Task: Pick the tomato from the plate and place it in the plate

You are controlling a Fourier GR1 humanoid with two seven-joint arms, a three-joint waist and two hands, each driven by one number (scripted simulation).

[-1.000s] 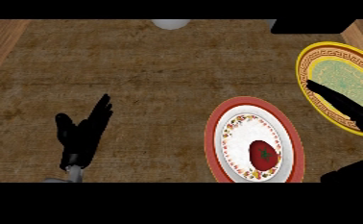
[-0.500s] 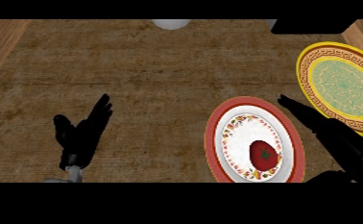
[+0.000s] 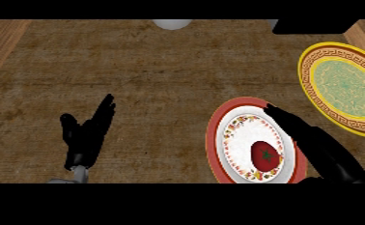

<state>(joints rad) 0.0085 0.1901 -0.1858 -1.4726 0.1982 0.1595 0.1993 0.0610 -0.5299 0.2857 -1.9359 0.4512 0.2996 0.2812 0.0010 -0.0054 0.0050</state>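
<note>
A brown, wood-grained surface [image 3: 164,79] is filling the view from above. Near the lower right, a red tomato [image 3: 264,155] with a green stem is lying on a red-rimmed plate [image 3: 216,137] with a white, flower-patterned centre. The right hand [image 3: 308,137] is stretching over that plate's right side, its black fingers straight and open, holding nothing; the fingertips are over the plate's upper rim, well short of the tomato. At the right edge, a yellow-rimmed plate [image 3: 335,86] with a pale green centre is sitting just beside the red one. At lower left, well apart from both plates, the left hand [image 3: 85,134] is resting open, fingers up, empty. A pale round object [image 3: 171,24] is showing at the top edge.
</note>
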